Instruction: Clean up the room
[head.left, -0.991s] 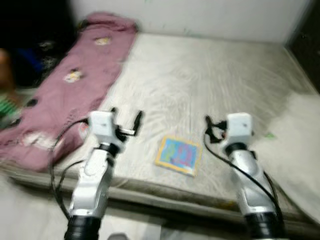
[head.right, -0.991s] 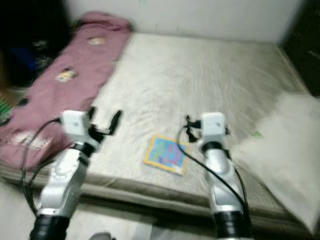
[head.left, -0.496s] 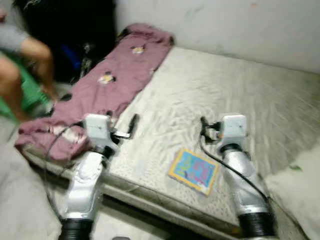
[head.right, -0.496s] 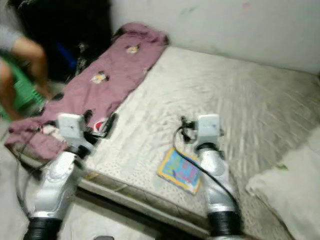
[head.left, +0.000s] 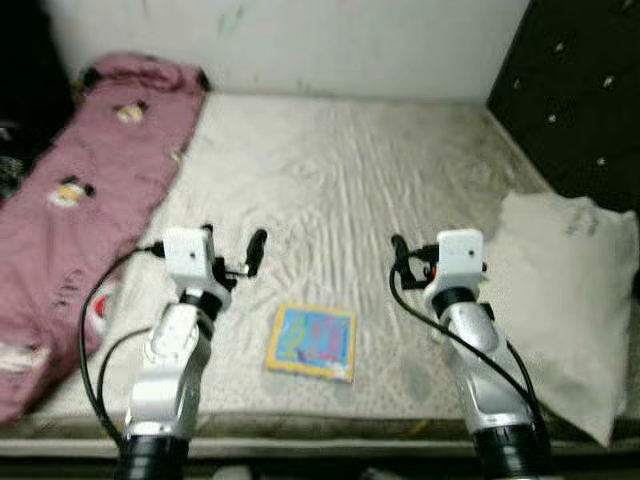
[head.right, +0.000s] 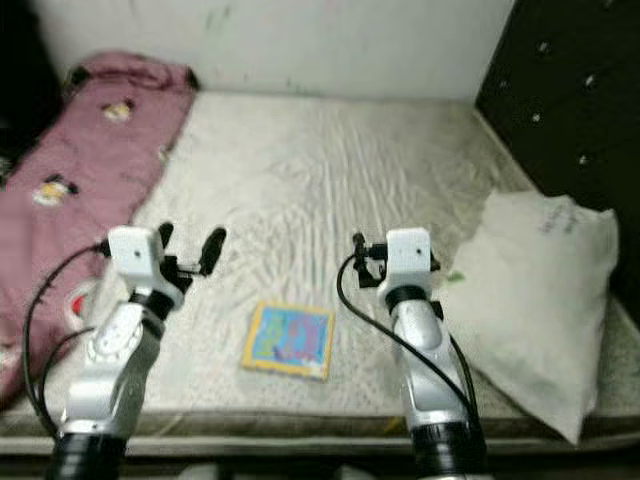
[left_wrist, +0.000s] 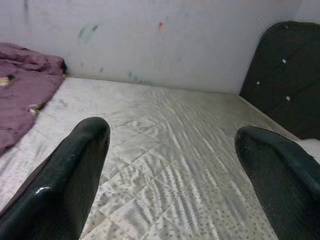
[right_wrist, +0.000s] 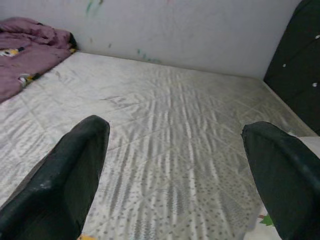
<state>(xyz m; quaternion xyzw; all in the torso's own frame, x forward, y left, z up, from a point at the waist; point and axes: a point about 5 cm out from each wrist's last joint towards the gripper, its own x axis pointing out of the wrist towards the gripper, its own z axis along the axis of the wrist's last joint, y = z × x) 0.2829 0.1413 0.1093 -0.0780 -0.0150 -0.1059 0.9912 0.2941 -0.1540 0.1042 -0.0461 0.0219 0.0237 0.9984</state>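
Note:
A colourful picture book lies flat on the pale quilted mattress, near its front edge. My left gripper hovers open over the mattress, left of the book and a little beyond it. My right gripper hovers open on the book's right at about the same height. Both wrist views look between wide-spread black fingers onto bare mattress, with nothing held. A crumpled maroon blanket with cartoon prints covers the mattress's left side.
A pale pillow lies at the right edge of the mattress, close to my right arm. A dark tufted headboard stands behind it. A light wall runs along the far side.
The camera has swung right: the person and green thing at the left have left the picture, and the pillow and headboard have come in. Both arms keep the same open pose.

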